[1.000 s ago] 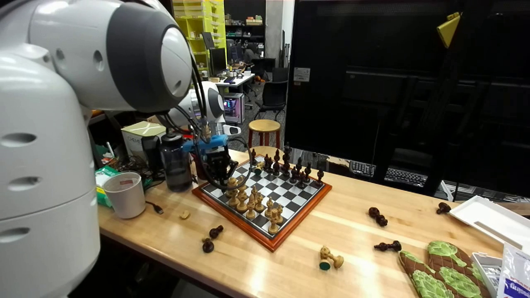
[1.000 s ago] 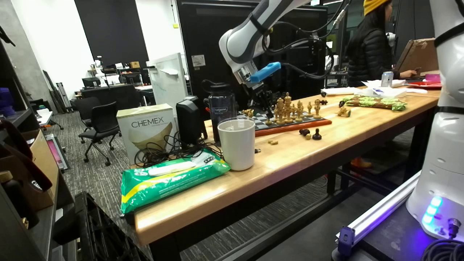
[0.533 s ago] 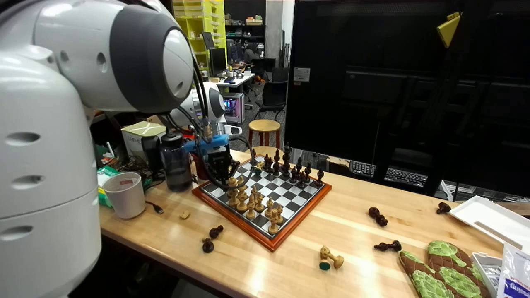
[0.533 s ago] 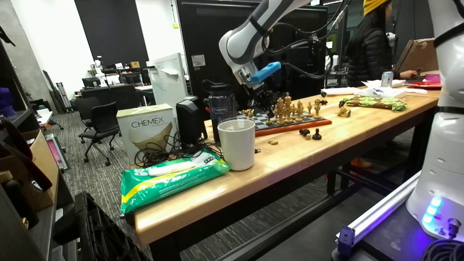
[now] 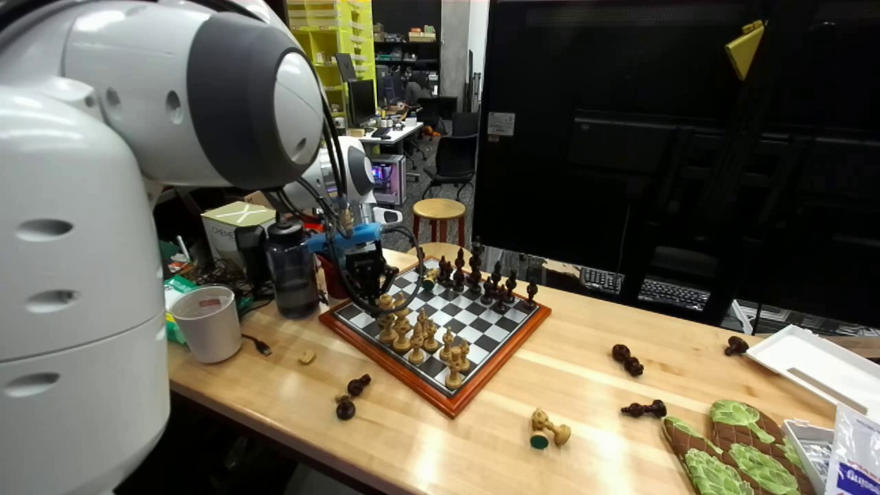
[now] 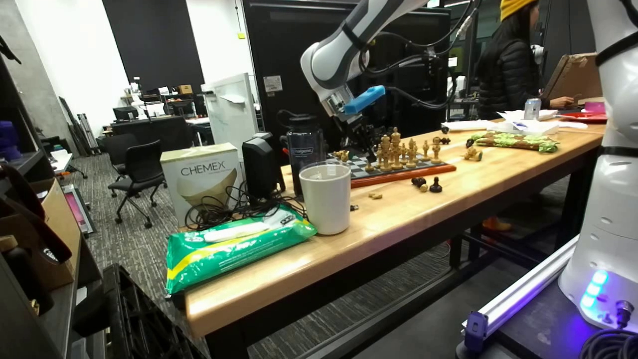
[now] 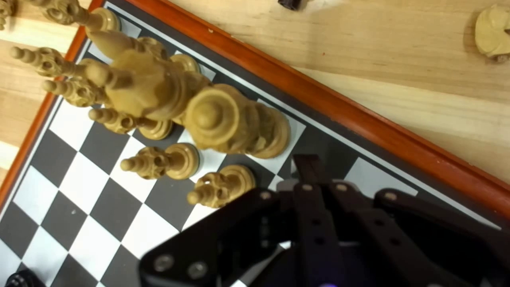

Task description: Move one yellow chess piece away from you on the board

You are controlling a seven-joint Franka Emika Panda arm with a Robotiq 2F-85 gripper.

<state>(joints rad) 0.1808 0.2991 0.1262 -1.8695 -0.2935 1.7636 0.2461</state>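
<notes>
Wrist view: gripper (image 7: 310, 170) over the board (image 7: 358, 119), fingers pressed together.
Yellow chess pieces (image 7: 247, 123) stand just beside it; an exterior view adds most of the dark pieces (image 5: 475, 276), farther off.

The dark-and-white board (image 5: 474, 326), red-brown bordered, lies flat. In an exterior view, yellow chess pieces (image 5: 401, 340) stand on it between six and nine o'clock; another yellow piece (image 5: 430, 277) lies sideways near twelve.

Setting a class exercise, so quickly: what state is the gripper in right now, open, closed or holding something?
Robotiq gripper: closed, with nothing visible in its grasp.
</notes>
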